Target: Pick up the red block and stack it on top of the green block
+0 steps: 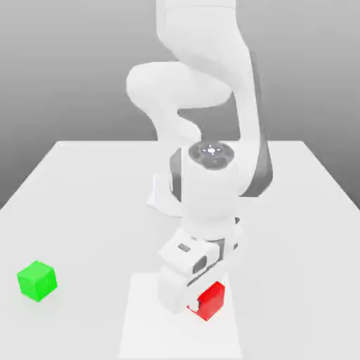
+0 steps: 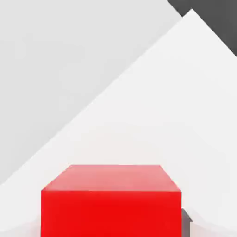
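Down at table level with the white two-finger gripper (image 1: 193, 304), pressed right against the small bright red cube (image 1: 211, 301) of smooth plain faces, near the front of the flat white table (image 1: 91, 183). Fills the lower part of the hand view, that red cube (image 2: 111, 203), square-on and resting flat. Cannot tell whether wide, narrow or already clamped: hidden behind the hand in the exterior view.

Probably at the grasp stage. Risks from here:

- Closing off-centre, and so pinching a corner, twisting the red cube or squirting it out sideways.
- Lifting on too shallow a hold, and dropping it on the way.
- Travelling too low toward the small bright green cube (image 1: 36, 280), well apart at the exterior view's left, and knocking it away.
- Releasing off-square above the green cube, and toppling the stack.
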Action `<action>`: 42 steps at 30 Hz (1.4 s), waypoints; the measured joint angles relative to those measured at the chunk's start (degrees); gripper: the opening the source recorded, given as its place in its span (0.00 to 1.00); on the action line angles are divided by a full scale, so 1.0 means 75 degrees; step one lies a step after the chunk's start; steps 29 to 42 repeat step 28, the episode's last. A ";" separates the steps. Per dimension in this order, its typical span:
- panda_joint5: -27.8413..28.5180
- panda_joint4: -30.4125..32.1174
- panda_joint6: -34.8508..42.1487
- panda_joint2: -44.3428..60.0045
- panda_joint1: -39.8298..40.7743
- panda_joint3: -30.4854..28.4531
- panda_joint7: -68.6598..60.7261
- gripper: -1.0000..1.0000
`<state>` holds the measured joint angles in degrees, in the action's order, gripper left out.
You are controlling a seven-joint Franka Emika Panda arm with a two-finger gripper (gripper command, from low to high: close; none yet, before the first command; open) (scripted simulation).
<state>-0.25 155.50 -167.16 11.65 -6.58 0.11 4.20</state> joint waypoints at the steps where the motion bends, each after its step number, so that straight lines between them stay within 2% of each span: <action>1: -0.0002 0.0036 0.0215 -0.0253 0.0005 0.0004 -0.0001 0.00; 4: 0.0025 0.0154 0.0894 -0.1041 0.0025 0.0004 0.0017 0.00; 17: -0.0066 -0.0755 0.2130 -0.1362 0.4012 -0.1964 0.3014 0.00; 22: -0.0695 -0.0908 0.1276 -0.0317 0.4422 -0.1742 0.2893 0.00; 23: -0.0870 -0.0925 0.1027 -0.0046 0.4501 -0.1627 0.2769 1.00; 42: -0.0870 -0.0925 0.1027 -0.0046 0.4501 -0.1627 0.2769 1.00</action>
